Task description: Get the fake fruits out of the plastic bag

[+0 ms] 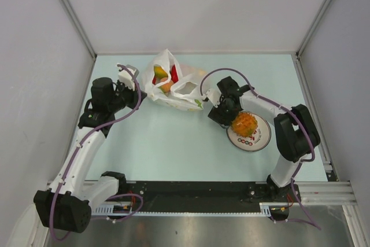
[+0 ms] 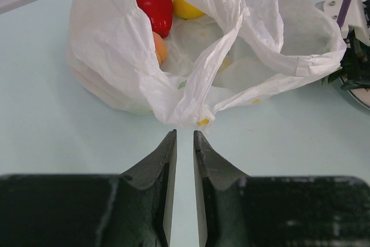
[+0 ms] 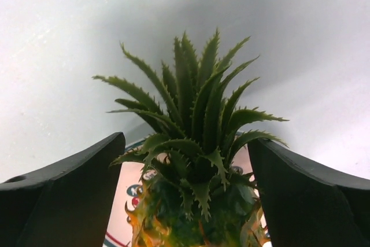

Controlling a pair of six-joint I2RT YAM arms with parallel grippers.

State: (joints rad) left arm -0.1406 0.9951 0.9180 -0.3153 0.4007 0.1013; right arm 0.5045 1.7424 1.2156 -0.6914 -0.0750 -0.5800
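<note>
My left arm reaches high across the table. The left gripper [image 2: 184,134] is barely parted, nothing between its fingers, tips just short of the plastic bag [image 2: 115,56]. Its crumpled mouth shows a red strawberry [image 2: 155,7], a lemon [image 2: 186,8] and a peach [image 2: 160,47]. My right gripper [image 3: 185,143] is spread wide astride the orange pineapple [image 1: 244,124], unclamped, on the plate [image 1: 263,137], whose printed marks are unreadable.

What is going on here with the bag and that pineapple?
A two-armed robot is emptying a plastic bag. The right gripper stands open on either side of the pineapple, which sits on the plate, out of the bag. The left gripper, jaws nearly together, is right at the bag's edge; whether it pinches the plastic is unclear. A red strawberry, a yellow lemon and an orange peach lie inside the bag.
</note>
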